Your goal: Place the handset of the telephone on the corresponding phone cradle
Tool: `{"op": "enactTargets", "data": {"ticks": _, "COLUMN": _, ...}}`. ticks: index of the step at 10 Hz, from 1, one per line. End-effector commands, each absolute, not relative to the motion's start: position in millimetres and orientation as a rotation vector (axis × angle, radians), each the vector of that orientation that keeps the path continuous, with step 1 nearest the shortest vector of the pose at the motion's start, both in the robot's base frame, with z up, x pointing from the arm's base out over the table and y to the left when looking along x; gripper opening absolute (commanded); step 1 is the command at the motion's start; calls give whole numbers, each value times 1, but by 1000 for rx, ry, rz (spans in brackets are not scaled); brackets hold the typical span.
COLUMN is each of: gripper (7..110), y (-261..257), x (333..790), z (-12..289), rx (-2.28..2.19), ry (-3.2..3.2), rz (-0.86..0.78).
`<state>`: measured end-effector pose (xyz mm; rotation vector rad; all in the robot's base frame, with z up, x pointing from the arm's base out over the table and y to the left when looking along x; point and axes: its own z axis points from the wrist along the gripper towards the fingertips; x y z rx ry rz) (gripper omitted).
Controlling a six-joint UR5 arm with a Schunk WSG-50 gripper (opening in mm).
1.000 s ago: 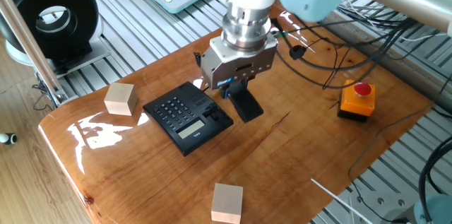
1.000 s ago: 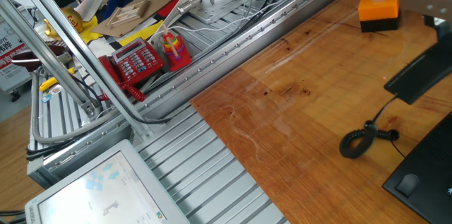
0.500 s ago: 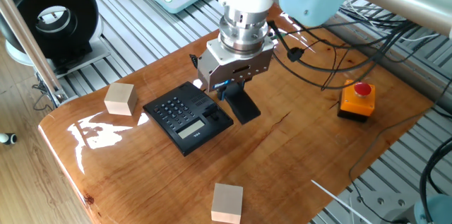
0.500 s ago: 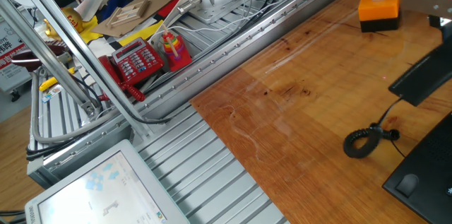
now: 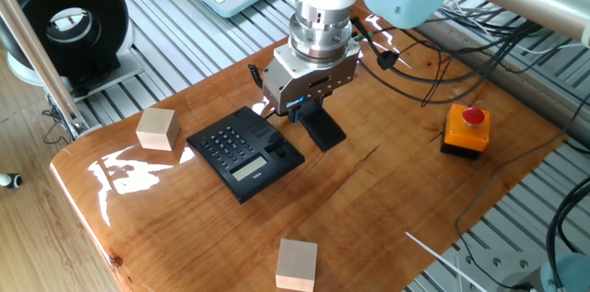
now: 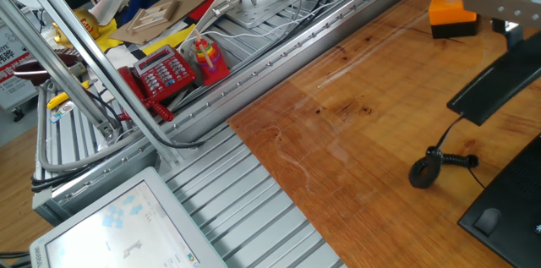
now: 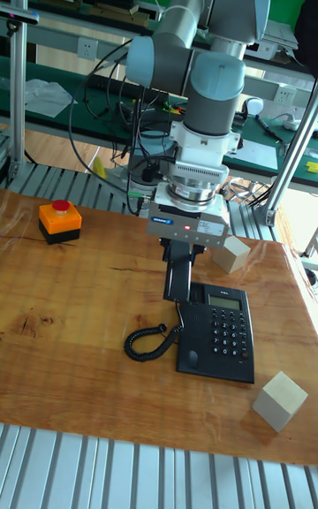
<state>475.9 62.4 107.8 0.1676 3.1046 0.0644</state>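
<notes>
Gripper (image 7: 183, 253) is clamping the handset (image 7: 178, 277) near its middle, jaws closed on it, w/ the handset hanging tilted well above the table (image 5: 369, 200), right beside the phone (image 7: 217, 330). Low end is hovering at the phone's cord-side edge, roughly mid-table, toward the back edge in the tall view. Cradle (image 7: 188, 332) is sitting empty along that same side of the phone, almost directly under the handset.

Cord (image 7: 148, 338) is coiling on the wood left of the phone in the tall view, a loop lying loose.

Risks, as I'm reading it: handset is angled vs. the cradle strip, so coming down as-is could land one end on the keypad or on bare wood. Grip is near the middle with both ends free, so the handset could swing or pivot in the jaws. Cord could snag or drag the phone off line if it's pulled tight. Pressing down off-centre could tip or slide the phone.

Orange box (image 5: 465, 132) is sitting well apart near the table's far side, blocks (image 5: 296, 263) clear too.

Writing: small labels on the gripper body and phone display, too small to read.
</notes>
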Motion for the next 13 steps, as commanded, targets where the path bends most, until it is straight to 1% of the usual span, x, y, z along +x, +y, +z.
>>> {"op": "enactTargets", "data": {"ticks": 1, "gripper": 7, "y": 59, "x": 490, "z": 110, "rx": 99, "ry": 3056, "rz": 60}}
{"op": "enactTargets", "data": {"ticks": 4, "gripper": 7, "y": 50, "x": 486, "z": 109, "rx": 78, "ry": 3072, "rz": 4}}
{"op": "enactTargets", "data": {"ticks": 9, "gripper": 7, "y": 62, "x": 479, "z": 109, "rx": 116, "ry": 3100, "rz": 78}}
{"op": "enactTargets", "data": {"ticks": 11, "gripper": 7, "y": 60, "x": 503, "z": 119, "rx": 143, "ry": 3139, "rz": 88}}
{"op": "enactTargets", "data": {"ticks": 13, "gripper": 7, "y": 70, "x": 520, "z": 116, "rx": 213, "ry": 3140, "rz": 131}}
